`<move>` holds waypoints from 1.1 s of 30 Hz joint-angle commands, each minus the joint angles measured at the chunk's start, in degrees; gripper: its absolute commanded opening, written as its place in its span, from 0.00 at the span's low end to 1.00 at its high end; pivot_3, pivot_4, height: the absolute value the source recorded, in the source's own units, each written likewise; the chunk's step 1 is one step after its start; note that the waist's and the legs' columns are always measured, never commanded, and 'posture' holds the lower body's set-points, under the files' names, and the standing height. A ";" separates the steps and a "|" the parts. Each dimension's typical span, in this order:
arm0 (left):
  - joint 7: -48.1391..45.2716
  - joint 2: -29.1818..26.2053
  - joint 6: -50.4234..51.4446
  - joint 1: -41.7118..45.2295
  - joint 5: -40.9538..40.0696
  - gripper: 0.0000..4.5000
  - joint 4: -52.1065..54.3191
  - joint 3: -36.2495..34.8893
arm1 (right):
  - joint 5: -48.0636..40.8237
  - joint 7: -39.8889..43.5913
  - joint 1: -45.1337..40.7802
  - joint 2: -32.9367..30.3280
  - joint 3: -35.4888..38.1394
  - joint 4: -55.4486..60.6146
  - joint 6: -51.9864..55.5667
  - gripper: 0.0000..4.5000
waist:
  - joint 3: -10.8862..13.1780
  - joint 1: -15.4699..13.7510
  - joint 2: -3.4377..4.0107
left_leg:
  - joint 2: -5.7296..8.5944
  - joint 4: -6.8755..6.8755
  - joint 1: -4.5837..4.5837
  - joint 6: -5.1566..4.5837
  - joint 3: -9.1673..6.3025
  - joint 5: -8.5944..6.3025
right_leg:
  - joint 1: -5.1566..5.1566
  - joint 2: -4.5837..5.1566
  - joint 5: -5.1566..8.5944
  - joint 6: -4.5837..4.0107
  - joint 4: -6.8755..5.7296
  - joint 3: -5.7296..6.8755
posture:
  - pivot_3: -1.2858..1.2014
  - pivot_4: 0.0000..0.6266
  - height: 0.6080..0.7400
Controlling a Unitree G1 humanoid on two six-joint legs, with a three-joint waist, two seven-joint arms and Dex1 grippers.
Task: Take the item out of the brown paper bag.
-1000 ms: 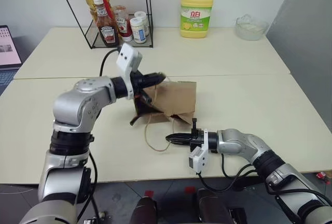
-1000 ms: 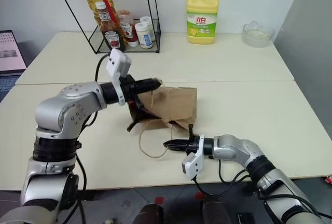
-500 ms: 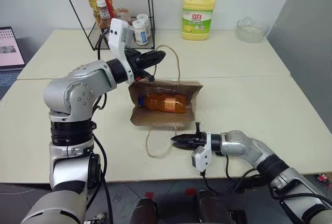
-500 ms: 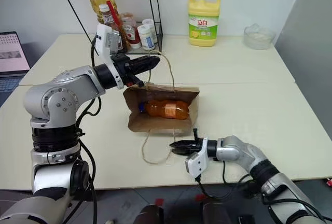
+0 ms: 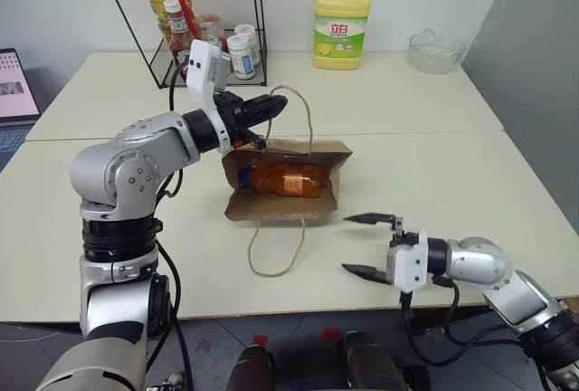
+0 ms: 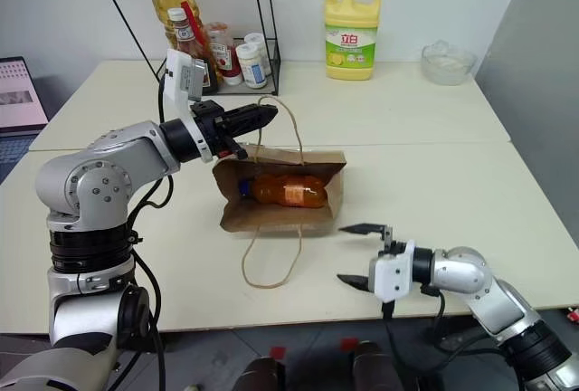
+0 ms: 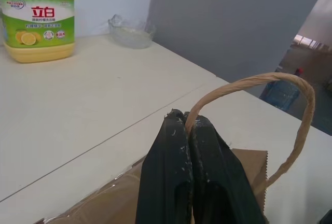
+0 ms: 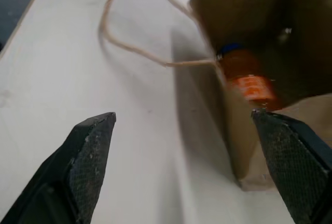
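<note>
on the cream table (image 5: 434, 165) the brown paper bag (image 5: 298, 205) stands with its mouth held open toward the robot, and the small bottle (image 5: 285, 179) of orange drink lies on its side inside, blue cap toward the robot's left. the left gripper (image 5: 271, 109) has its fingers pressed together on the far loop handle (image 7: 259, 86), lifting that side of the bag so the opening gapes; the near handle (image 5: 276, 248) lies slack on the table in front. the right gripper (image 5: 366, 245) hovers low over the table, just off the bag's near right corner, with its fingers spread wide apart and nothing between them, pointing back toward the opening.

the step in hand looks like the reach into the bag. to do it well, the left gripper should hold the handle taut and steady so the mouth does not sag or fold over the bottle. the right gripper should go in above the bag's near edge, clear of the slack loop on the table, since catching it would drag the whole bag. the bottle lies roughly in line with the approach, so the fingers should straddle its middle, near the label, rather than the cap end, and close firmly, as the round plastic may roll or slip. lifting it up and toward the robot should clear the paper without tearing it.
</note>
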State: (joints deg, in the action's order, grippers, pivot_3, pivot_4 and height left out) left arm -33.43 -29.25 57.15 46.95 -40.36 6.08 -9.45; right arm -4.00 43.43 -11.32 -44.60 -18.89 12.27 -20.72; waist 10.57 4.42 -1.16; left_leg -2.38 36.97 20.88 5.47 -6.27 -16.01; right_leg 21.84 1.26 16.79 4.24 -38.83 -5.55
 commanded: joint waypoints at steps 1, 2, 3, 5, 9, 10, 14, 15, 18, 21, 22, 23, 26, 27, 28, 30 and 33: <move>-0.91 -1.17 -1.19 0.40 -0.21 0.00 0.64 -0.84 | -11.64 -0.78 -1.24 2.08 3.57 10.04 17.03 0.86 | 0.00 -0.04 0.00 | 0.00 0.00 0.00 0.00 -0.01 0.00 | 0.00 0.00 0.00 0.00 0.00 0.00 | 0.52 0.24 1.00; -0.99 -1.27 -1.19 0.44 -0.20 0.00 0.58 -0.77 | -14.35 -1.53 -2.24 3.18 4.07 12.13 22.04 0.79 | 0.00 -0.05 0.00 | 0.00 0.00 0.01 0.01 -0.02 0.00 | 0.00 0.00 0.00 -0.01 0.00 0.01 | 0.52 0.24 1.00; -1.07 -1.35 -1.17 0.48 -0.18 0.00 0.52 -0.69 | -16.18 -2.13 -3.91 4.56 3.95 13.86 26.41 0.71 | 0.00 -0.06 0.00 | 0.00 0.00 0.01 0.00 -0.02 0.00 | 0.00 0.00 0.01 -0.01 0.00 0.01 | 0.52 0.24 1.00; -1.46 -1.67 -1.29 0.82 0.16 0.00 0.18 -0.26 | -19.89 -3.45 -8.16 8.18 2.73 16.45 35.14 0.54 | 0.01 -0.03 0.02 | 0.00 0.00 0.02 0.01 -0.02 0.01 | 0.03 0.00 0.01 -0.01 0.00 0.01 | 0.52 0.24 1.00; -1.74 -1.81 -1.42 1.31 0.46 0.00 -0.39 0.02 | -24.30 -7.50 -14.95 17.93 0.83 15.18 47.54 0.21 | 0.01 -0.10 0.02 | -0.03 -0.03 0.07 0.02 -0.05 0.01 | 0.14 -0.05 0.02 -0.03 -0.03 0.03 | 0.52 0.24 1.00; -1.78 -1.82 -1.45 1.46 0.52 0.00 -0.57 0.08 | -24.76 -8.46 -16.34 20.57 0.75 13.58 49.24 0.14 | 0.01 -0.09 0.01 | -0.04 -0.03 0.10 0.02 -0.07 0.01 | 0.17 -0.05 0.02 -0.03 -0.04 0.05 | 0.52 0.24 1.00; -1.66 -1.87 -1.72 1.55 0.99 0.00 -0.50 0.49 | -26.18 -9.94 -21.25 31.45 0.39 6.01 52.39 0.00 | 0.02 0.03 0.03 | -0.04 -0.04 0.27 0.04 -0.05 0.02 | 0.38 -0.05 0.02 -0.04 -0.06 0.06 | 0.52 0.24 1.00; -1.61 -1.89 -1.57 1.45 0.92 0.00 -0.31 0.40 | -25.73 -9.93 -21.91 33.32 0.09 4.65 52.40 0.00 | 0.02 0.03 0.04 | -0.04 -0.04 0.30 0.04 -0.05 0.02 | 0.40 -0.05 0.02 -0.04 -0.06 0.06 | 0.52 0.24 1.00; -1.48 -2.20 -1.15 1.18 0.77 0.00 0.22 0.04 | -25.38 -8.89 -22.55 36.48 -0.32 2.36 52.65 0.00 | 0.03 0.01 0.04 | -0.05 -0.05 0.32 0.04 -0.06 0.02 | 0.42 -0.04 0.02 -0.04 -0.08 0.09 | 0.52 0.24 1.00; -1.21 -2.31 -1.06 0.98 0.78 0.00 0.43 -0.15 | -24.87 -8.41 -22.96 38.55 -0.16 -0.05 52.30 0.00 | 0.03 0.01 0.05 | -0.04 -0.05 0.35 0.04 -0.07 0.02 | 0.43 -0.04 0.02 -0.04 -0.07 0.10 | 0.52 0.24 1.00; -1.11 -2.28 -1.03 0.90 0.74 0.00 0.55 -0.17 | -24.40 -8.40 -23.15 39.05 -0.14 -1.06 51.91 0.00 | 0.03 0.06 0.05 | -0.04 -0.05 0.35 0.04 -0.06 0.02 | 0.44 -0.04 0.02 -0.04 -0.06 0.10 | 0.52 0.24 1.00; -1.02 -2.26 -1.00 0.82 0.69 0.00 0.70 -0.19 | -23.84 -8.35 -23.29 39.43 -0.14 -1.92 51.56 0.00 | 0.04 0.16 0.06 | -0.05 -0.06 0.34 0.02 -0.07 0.01 | 0.45 -0.04 0.02 -0.04 -0.07 0.11 | 0.52 0.24 1.00; -0.62 -1.99 -0.83 0.53 0.41 0.00 1.25 -0.38 | -19.04 -8.83 -23.57 38.35 -1.26 -4.73 49.70 0.00 | 0.04 0.28 0.06 | -0.08 -0.08 0.34 0.02 -0.07 0.01 | 0.47 -0.07 0.02 -0.04 -0.08 0.12 | 0.52 0.24 1.00; -0.55 -1.93 -0.83 0.46 0.38 0.00 1.34 -0.43 | -16.54 -9.11 -23.67 37.35 -1.93 -5.61 48.59 0.00 | 0.04 0.27 0.06 | -0.08 -0.07 0.34 0.02 -0.06 0.01 | 0.47 -0.07 0.02 -0.04 -0.08 0.12 | 0.52 0.24 1.00; -0.51 -1.88 -0.87 0.40 0.38 0.00 1.36 -0.50 | -13.40 -9.32 -23.74 35.90 -2.81 -6.54 46.68 0.00 | 0.04 0.24 0.06 | -0.08 -0.07 0.34 0.02 -0.06 0.01 | 0.47 -0.07 0.02 -0.04 -0.07 0.12 | 0.52 0.24 1.00; -0.43 -1.79 -0.96 0.34 0.39 0.00 1.31 -0.59 | -9.35 -9.20 -23.58 33.75 -3.80 -7.70 43.94 0.00 | 0.04 0.21 0.06 | -0.08 -0.07 0.35 0.02 -0.06 0.01 | 0.47 -0.06 0.02 -0.04 -0.06 0.12 | 0.52 0.24 1.00; -0.40 -1.43 -1.28 -0.04 0.45 0.00 1.39 -0.43 | -1.97 -10.57 -23.44 30.33 -5.52 -9.37 39.35 0.00 | 0.04 0.23 0.06 | -0.08 -0.07 0.36 0.03 -0.05 0.01 | 0.47 -0.06 0.02 -0.03 -0.04 0.12 | 0.52 0.24 1.00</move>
State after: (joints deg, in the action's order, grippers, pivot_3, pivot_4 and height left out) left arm -34.12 -30.68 56.89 46.85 -39.32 5.11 -8.94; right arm -9.11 33.42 -34.32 -13.85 -24.00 2.15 21.76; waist 10.61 4.65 -1.10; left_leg -2.45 36.90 21.24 5.50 -6.32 -15.99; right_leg 22.32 1.20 16.81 4.20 -38.87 -5.43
